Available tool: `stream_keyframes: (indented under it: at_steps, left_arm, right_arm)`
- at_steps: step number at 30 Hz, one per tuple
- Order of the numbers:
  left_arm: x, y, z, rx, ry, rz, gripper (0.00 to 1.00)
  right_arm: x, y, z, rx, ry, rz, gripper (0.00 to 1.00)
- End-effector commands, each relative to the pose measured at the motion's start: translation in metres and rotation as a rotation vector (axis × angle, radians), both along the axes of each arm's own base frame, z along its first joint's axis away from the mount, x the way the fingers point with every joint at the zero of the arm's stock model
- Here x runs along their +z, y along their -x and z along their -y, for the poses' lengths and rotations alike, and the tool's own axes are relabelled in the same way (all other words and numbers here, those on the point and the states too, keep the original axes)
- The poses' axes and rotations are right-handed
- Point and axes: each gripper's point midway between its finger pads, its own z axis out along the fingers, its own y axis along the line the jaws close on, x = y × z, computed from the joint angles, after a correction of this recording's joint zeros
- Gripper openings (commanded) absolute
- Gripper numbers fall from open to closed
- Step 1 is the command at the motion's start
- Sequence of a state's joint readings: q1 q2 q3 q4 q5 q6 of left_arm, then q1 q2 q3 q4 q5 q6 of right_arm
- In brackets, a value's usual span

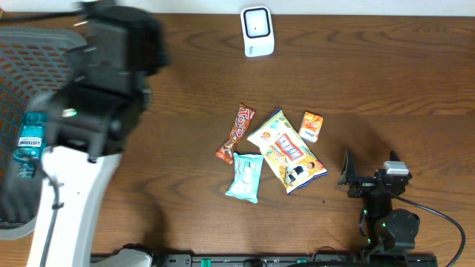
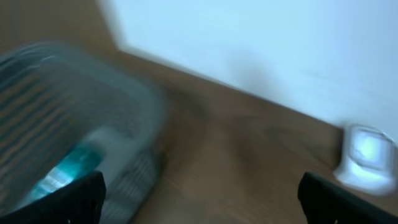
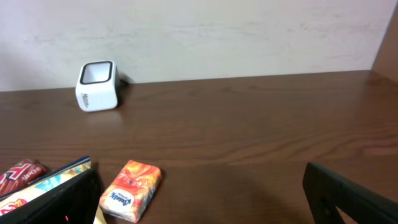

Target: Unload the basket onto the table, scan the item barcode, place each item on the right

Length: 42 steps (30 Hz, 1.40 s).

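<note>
A white barcode scanner (image 1: 257, 31) stands at the far edge of the table and also shows in both wrist views (image 2: 367, 158) (image 3: 97, 85). A teal mouthwash bottle (image 1: 30, 141) lies in the grey mesh basket (image 1: 30, 67) at the left. My left gripper (image 2: 202, 205) is open and empty above the table, beside the basket (image 2: 56, 112); its view is blurred by motion. My right gripper (image 3: 205, 199) is open and empty low at the front right (image 1: 369, 169). An orange tissue pack (image 3: 130, 190) lies just ahead of its left finger.
In the middle of the table lie a red candy bar (image 1: 235, 132), a yellow snack bag (image 1: 286, 150), the orange tissue pack (image 1: 311, 126) and a pale blue packet (image 1: 245, 176). The left arm (image 1: 104, 89) looms over the basket's right side.
</note>
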<state>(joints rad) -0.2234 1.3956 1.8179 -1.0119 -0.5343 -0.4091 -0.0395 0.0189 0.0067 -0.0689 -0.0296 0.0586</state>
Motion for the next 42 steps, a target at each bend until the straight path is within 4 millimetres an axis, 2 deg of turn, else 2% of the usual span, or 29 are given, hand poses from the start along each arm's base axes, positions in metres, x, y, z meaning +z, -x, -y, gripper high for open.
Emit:
stream_keyframes:
  at_steps: [1,5,10,15,19,23,29,32,37,42]
  left_arm:
    - [0.002,0.029,-0.059,0.317,0.163,0.090,0.98]
    - [-0.020,0.069,-0.122,0.654,0.275,0.096,0.98]
    - [-0.047,0.116,-0.172,1.060,0.428,0.192,0.98]
    - [-0.076,0.151,-0.198,1.386,0.535,0.295,0.98]
    - [-0.102,0.161,-0.212,1.546,0.564,0.320,0.98]
    - [-0.128,0.158,-0.227,1.620,0.551,0.275,0.98]
    - [-0.165,0.126,-0.249,1.640,0.588,0.238,0.98]
    - [-0.191,0.108,-0.253,1.641,0.640,0.189,0.98]
    - [-0.227,0.092,-0.256,1.656,0.671,0.109,0.98]
    - [-0.256,0.089,-0.263,1.717,0.667,0.077,0.98]
  right_arm:
    - [-0.001,0.000,-0.002,0.010,0.011,-0.005,0.99]
    - [-0.001,0.000,-0.002,0.010,0.011,-0.005,0.99]
    - [-0.001,0.000,-0.002,0.010,0.011,-0.004,0.99]
    - [-0.001,0.000,-0.002,0.010,0.011,-0.005,0.99]
    - [-0.001,0.000,-0.002,0.010,0.011,-0.005,0.99]
    - [-0.001,0.000,-0.002,0.010,0.011,-0.004,0.99]
    - [-0.001,0.000,-0.002,0.010,0.011,-0.005,0.99]
    - [-0.001,0.000,-0.002,0.010,0.011,-0.005,0.99]
    - [-0.001,0.000,-0.002,0.010,0.011,-0.005,0.99]
    - [-0.001,0.000,-0.002,0.010,0.011,-0.005,0.99]
